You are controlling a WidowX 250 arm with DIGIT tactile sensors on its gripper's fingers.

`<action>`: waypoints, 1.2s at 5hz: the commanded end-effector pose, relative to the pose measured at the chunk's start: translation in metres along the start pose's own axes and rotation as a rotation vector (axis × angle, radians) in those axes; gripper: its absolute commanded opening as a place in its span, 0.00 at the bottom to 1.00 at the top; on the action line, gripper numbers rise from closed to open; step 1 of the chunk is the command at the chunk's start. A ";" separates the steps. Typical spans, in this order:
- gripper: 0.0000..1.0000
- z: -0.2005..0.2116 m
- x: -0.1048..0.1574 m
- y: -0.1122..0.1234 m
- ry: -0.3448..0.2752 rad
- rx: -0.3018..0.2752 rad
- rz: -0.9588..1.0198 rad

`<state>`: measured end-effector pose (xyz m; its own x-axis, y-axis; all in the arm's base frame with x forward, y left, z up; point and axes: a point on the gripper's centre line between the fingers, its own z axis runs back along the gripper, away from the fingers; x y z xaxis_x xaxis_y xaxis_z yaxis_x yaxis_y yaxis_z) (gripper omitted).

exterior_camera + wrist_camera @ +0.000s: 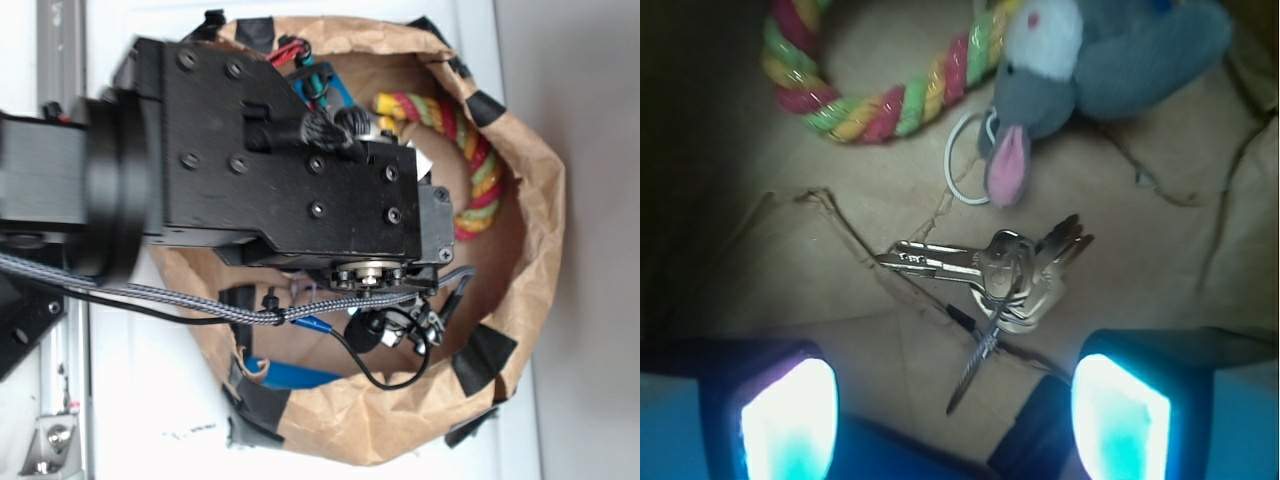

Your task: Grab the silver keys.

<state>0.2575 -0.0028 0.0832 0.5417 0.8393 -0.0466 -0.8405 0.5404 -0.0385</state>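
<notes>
Brown paper bag point(540, 230), rim rolled and taped, holds a rope toy point(875, 105), a grey plush mouse point(1110, 60) with a white ring point(958, 165), and the silver keys point(1000, 275). Nothing lies over the keys. Gripper point(955, 415) wide open, holding nothing; keys lie flat on the bag floor between and just ahead of its fingers point(790, 420).
</notes>
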 end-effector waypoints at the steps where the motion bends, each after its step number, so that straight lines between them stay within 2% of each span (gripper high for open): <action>1: 1.00 -0.016 0.014 -0.001 -0.100 -0.053 0.075; 2: 1.00 -0.019 0.008 0.003 -0.118 -0.001 0.052; 3: 1.00 -0.010 0.007 0.018 -0.098 0.002 0.008; 4: 1.00 -0.017 0.002 0.020 -0.121 0.031 -0.020; 5: 1.00 -0.030 -0.002 0.014 -0.143 0.013 0.020; 6: 1.00 -0.044 -0.007 0.006 -0.163 0.039 0.042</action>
<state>0.2453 -0.0124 0.0314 0.4987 0.8611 0.0986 -0.8665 0.4979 0.0351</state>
